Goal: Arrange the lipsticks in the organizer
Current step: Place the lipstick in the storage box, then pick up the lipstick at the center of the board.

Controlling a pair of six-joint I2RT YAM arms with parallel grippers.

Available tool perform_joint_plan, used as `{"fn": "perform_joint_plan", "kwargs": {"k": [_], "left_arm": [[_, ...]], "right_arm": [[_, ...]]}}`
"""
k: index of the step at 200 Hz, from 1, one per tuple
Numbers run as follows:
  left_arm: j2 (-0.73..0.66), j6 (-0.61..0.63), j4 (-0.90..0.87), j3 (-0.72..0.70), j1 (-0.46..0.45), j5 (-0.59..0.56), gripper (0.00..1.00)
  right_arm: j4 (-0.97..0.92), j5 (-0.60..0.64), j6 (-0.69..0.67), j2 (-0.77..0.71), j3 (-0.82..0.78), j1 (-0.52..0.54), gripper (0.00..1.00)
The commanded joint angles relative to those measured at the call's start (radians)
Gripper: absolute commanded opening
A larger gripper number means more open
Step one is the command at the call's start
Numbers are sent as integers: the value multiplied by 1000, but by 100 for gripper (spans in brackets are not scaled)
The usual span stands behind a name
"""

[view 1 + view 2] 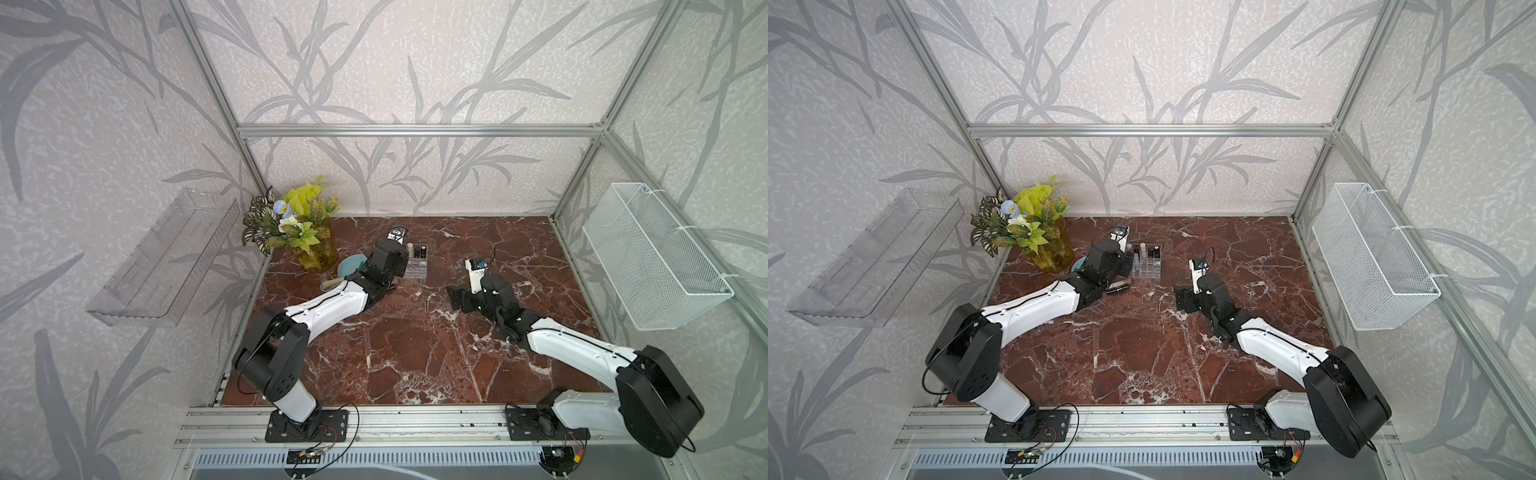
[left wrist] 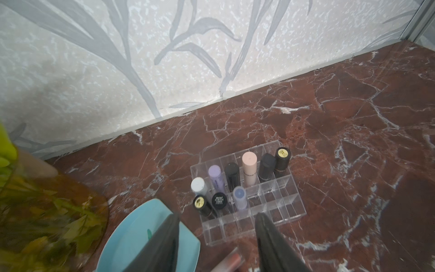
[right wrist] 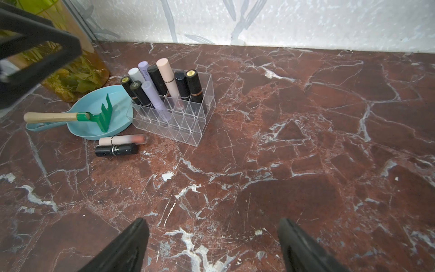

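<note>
Two tubes lie at the clear acrylic grid organizer's seven o'clock: black lipstick; pale-pink lipstick, blurred, cut off. Left fingers half-parted, right fingers wide, both empty.

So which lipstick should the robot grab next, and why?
Probably lower the left gripper onto the pink lipstick and close. Its jaws are open and seem to hang well above that tube, which lies flat on the table beside a black lipstick. The organizer already holds nine other lipsticks, with front compartments empty.
</note>
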Motion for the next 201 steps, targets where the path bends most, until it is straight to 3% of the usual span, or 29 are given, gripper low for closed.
{"fn": "perform_joint_plan", "kwargs": {"k": [1,33,68,135,201], "left_arm": [[-67,-71,-229,-44,-1,45,54],[-106,-104,-259,-123,5,90,65],[-23,-107,-295,-88,40,153,73],[137,-86,-323,-10,81,229,72],[201,-61,-341,37,103,255,64]], "right_arm": [[-32,-33,-3,-19,20,2,90],[-34,-49,4,-18,16,2,90],[-51,-54,2,-19,18,2,90],[-69,-55,-2,-32,14,1,90],[-74,-66,3,-29,18,1,90]]}}
